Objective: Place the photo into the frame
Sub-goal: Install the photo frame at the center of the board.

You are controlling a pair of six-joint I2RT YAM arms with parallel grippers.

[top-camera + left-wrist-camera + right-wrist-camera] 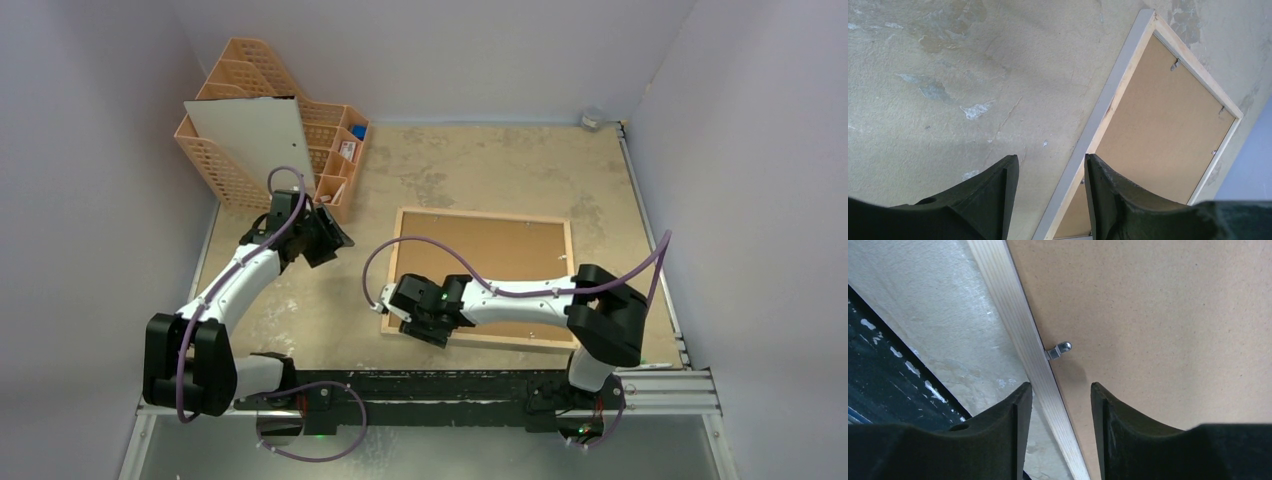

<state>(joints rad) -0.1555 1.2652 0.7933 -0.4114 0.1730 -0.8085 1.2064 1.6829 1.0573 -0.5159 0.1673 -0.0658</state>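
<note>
The frame (pixel 482 214) lies face down on the table, its light wood rear rim up, with a brown fibreboard sheet (pixel 500 255) set in it. A large sheet showing a plain white face (pixel 250 140), which looks like the photo's reverse, leans upright in the peach organiser. My left gripper (pixel 327 236) is open and empty above the table between the organiser and the frame; its wrist view shows the frame's rim (pixel 1118 95) ahead. My right gripper (pixel 425 322) is open, its jaws astride the frame's near left rim (pixel 1018 325) beside a metal tab (pixel 1059 350).
A peach lattice file organiser (pixel 330 150) with small items stands at the back left. A small grey object (pixel 592 118) sits in the far right corner. The black rail (pixel 450 390) runs along the near edge. Walls close the left, back and right.
</note>
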